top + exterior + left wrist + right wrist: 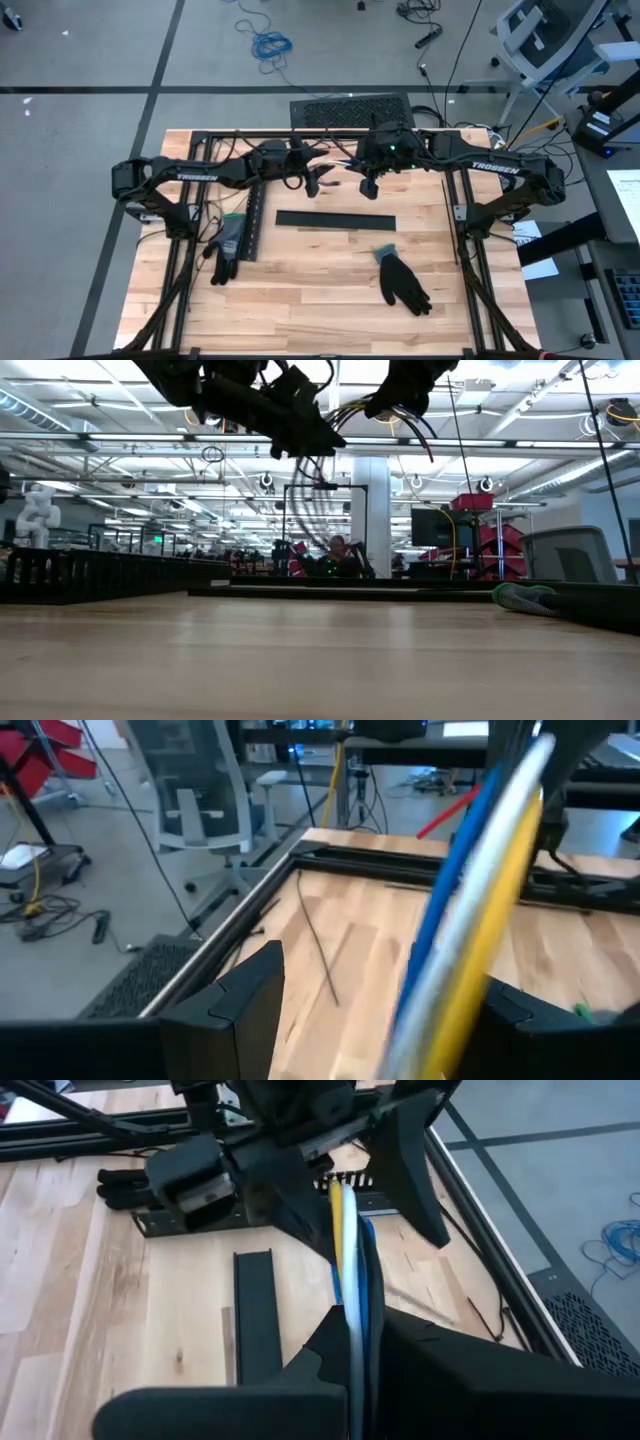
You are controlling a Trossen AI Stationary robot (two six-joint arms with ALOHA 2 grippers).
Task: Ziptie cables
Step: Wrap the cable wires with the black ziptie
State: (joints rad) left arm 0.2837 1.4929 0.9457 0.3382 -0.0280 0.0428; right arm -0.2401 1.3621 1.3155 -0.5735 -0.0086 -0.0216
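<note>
The cables (340,168), a thin bundle of blue, white and yellow wires, hang in the air over the far middle of the table, between my two grippers. My right gripper (358,1332) is shut on them. My left gripper (385,978) stands open to the left of it, with the bundle (470,900) running through its gap, close to one finger (515,1020). In the low view the wires (350,405) span from my left gripper (312,432) to my right gripper (400,398), well above the tabletop. My right gripper pinches the bundle between its two fingers, and the wires come out of the pinch (352,1305) toward the other arm. Its fingers slant down from the table's right. The bundle is lifted clear, with loose ends (425,440) hanging beyond. Whether my left gripper touches the wires, I cannot tell.
A plain black strip (335,220) lies crosswise at the table's middle, and a slotted one (252,225) lies lengthwise at the left. One dark glove (228,248) lies beside it, another (403,282) at the near right. A thin black strand (318,945) lies on the wood.
</note>
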